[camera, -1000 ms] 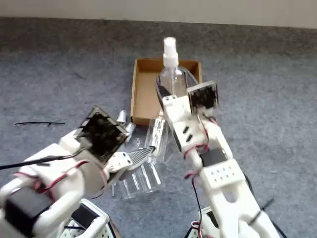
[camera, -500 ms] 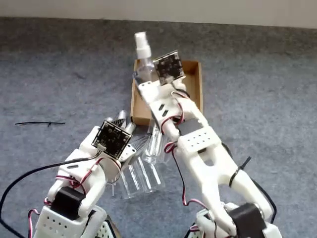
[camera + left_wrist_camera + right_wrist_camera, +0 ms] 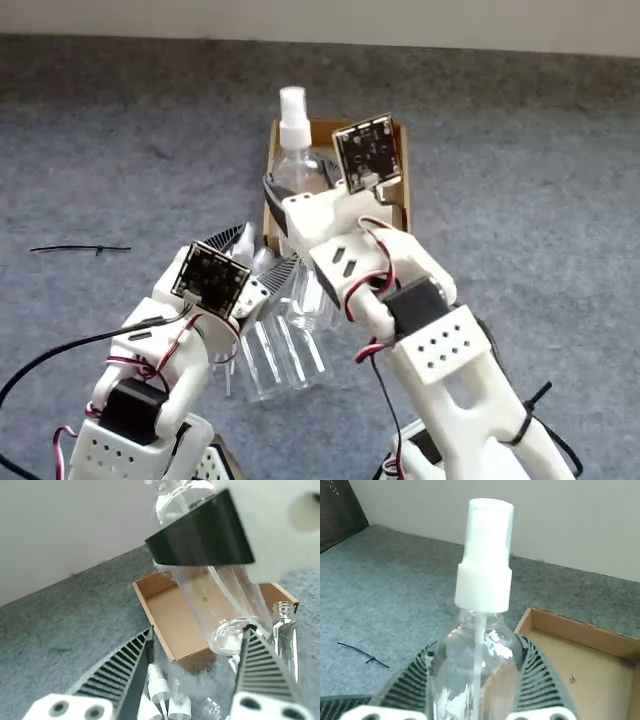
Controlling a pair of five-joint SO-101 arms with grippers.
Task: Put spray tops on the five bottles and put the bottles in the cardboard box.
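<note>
Capped bottle [image 3: 297,165] held upright, its spray top [image 3: 293,105] seated, body clamped between the ribbed fingers of the right gripper [image 3: 300,188]; the right wrist view confirmed the grasp, fingers pressed to both sides of the glass-clear body [image 3: 475,665]. It hung above the near-left part of the cardboard box [image 3: 170,605], not yet set down. Over the last second the right arm had swung the bottle from over the box's middle toward its left wall, at about the same height, so it still stood over the box. Judged: placing of this bottle under way, release still to come, and most of the task still ahead. In the same second the left arm had pushed forward; the left gripper [image 3: 262,252] was spread wide, grasping nothing, just short of the box's near-left corner and above the loose spray tops [image 3: 160,685]. Probably lining up the next cap. Several uncapped bottles [image 3: 285,350] lay on the carpet [image 3: 520,200] between the arms, count uncertain; one stood beside the box's near wall [image 3: 285,625]. A cable tie [image 3: 80,248] lay well apart to the left. Concern: both grippers crowded that one corner, the held bottle's base close over the left fingers, so lowering might brush them.
</note>
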